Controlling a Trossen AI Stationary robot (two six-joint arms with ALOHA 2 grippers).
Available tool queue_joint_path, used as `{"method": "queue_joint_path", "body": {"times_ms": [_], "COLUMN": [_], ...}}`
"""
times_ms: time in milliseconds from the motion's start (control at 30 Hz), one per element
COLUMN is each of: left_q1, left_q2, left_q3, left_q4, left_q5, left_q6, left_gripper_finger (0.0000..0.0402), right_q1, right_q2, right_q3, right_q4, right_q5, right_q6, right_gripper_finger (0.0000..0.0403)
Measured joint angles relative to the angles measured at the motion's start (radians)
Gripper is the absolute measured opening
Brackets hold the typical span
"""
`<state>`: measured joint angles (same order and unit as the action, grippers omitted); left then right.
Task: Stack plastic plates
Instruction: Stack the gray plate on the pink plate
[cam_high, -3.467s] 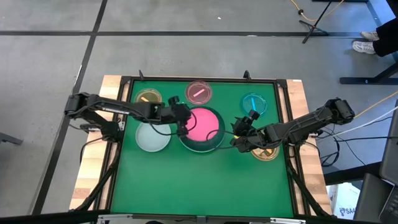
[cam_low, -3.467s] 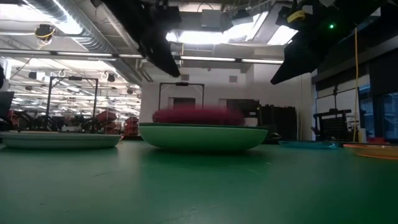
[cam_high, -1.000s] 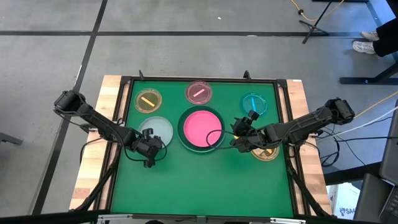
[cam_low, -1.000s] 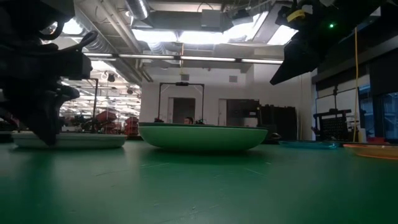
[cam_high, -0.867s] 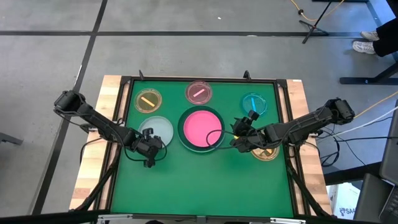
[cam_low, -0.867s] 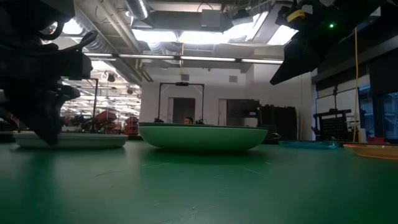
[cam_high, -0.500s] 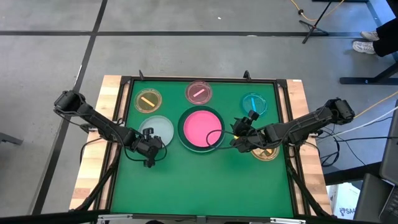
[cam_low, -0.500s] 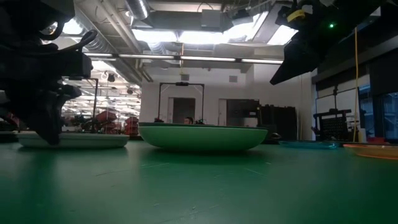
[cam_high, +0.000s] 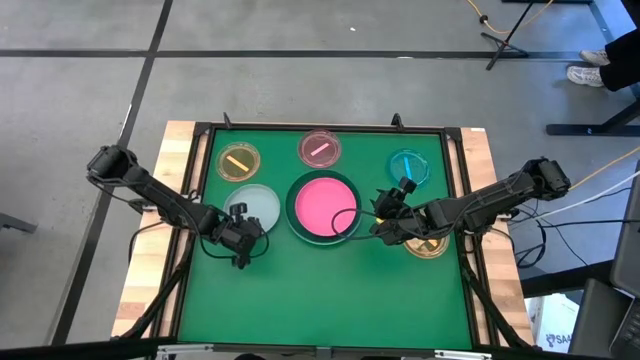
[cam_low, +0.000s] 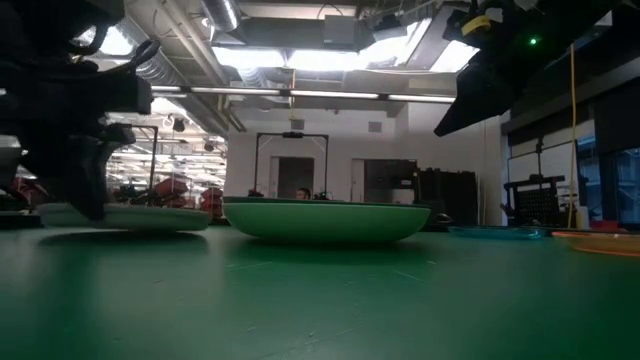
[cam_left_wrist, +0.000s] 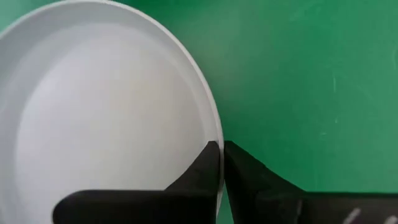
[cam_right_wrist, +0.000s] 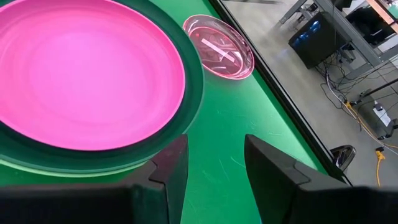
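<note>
On the green worktop (cam_high: 330, 290), left side | left pincer (cam_left_wrist: 221, 163) pinches the rim of the round pale blue-white plastic plate (cam_left_wrist: 93, 118), likely to lift it onto the hot pink plate (cam_high: 325, 206) stack | right pincer (cam_right_wrist: 214, 158) waits open beside that stack.

High view looks straight down on the table (cam_high: 330, 285); low view looks level across it. Wrist views sit close. The high and right wrist views share the pink plate (cam_high: 323, 206).
</note>
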<state>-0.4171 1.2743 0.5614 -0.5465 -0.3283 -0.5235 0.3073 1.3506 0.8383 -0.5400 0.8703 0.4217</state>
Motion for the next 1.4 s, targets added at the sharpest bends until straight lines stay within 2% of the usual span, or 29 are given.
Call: {"method": "queue_joint_path", "body": {"times_ms": [433, 600, 767, 1000, 1200, 1400], "left_q1": [0.000, -0.009, -0.009, 0.011, 0.047, 0.094], "left_q2": [-0.001, -0.082, -0.195, -0.273, -0.260, -0.236], "left_q3": [0.031, 0.031, 0.032, 0.032, 0.032, 0.032], "left_q4": [-0.024, -0.047, -0.047, 0.055, 0.242, 0.339], "left_q5": [-0.002, -0.009, -0.070, -0.111, -0.098, -0.073], "left_q6": [0.011, 0.013, 0.031, 0.121, 0.267, 0.348], "left_gripper_finger": [0.0011, 0.0011, 0.0011, 0.0011, 0.0011, 0.0011], "right_q1": [0.000, 0.000, 0.000, 0.000, 0.000, 0.000], "right_q2": [0.000, 0.000, 0.000, 0.000, 0.000, 0.000], "right_q3": [0.000, 0.000, 0.000, 0.000, 0.000, 0.000], "right_q4": [0.000, -0.001, -0.001, -0.001, 0.000, 0.003], "right_q5": [0.000, 0.000, 0.000, 0.000, 0.000, -0.017], "right_q6": [0.000, 0.000, 0.000, 0.000, -0.009, -0.010], "right_gripper_finger": [0.0147, 0.0147, 0.0147, 0.0147, 0.0147, 0.0147]}}
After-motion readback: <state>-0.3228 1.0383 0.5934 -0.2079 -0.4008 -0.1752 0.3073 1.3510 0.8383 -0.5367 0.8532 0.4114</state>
